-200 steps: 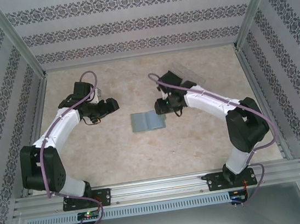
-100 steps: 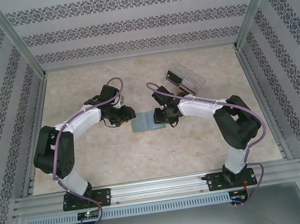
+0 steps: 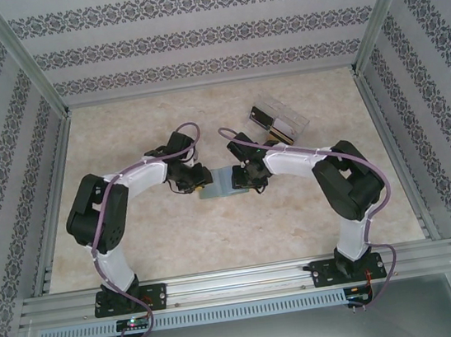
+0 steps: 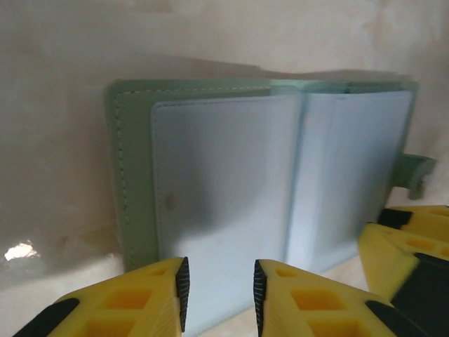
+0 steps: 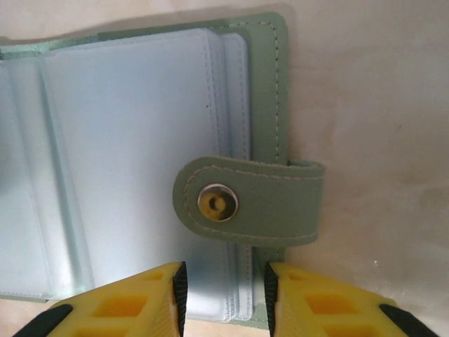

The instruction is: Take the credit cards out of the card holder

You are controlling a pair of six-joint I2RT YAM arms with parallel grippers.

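Observation:
The card holder (image 3: 221, 182) lies open and flat at the table's middle, grey-green cover down and pale blue sleeves up. My left gripper (image 3: 200, 180) hovers at its left panel. In the left wrist view the holder (image 4: 130, 175) lies ahead, and my left gripper (image 4: 220, 295) is open with a narrow gap over the sleeve's near edge. My right gripper (image 3: 244, 179) is at the right panel. There the holder (image 5: 126, 154) shows its snap strap (image 5: 245, 200), folded over the sleeves. My right gripper (image 5: 224, 298) is open, straddling the sleeve edges. The credit cards are hidden.
A clear plastic box (image 3: 279, 121) with dark and golden contents sits behind the right arm. The right gripper's yellow fingers (image 4: 407, 246) show at the right of the left wrist view. Metal frame rails and patterned walls bound the beige table (image 3: 177, 241).
Both arms have come down to the card holder's two sides. Both pairs of jaws have narrowed, the left one much more.

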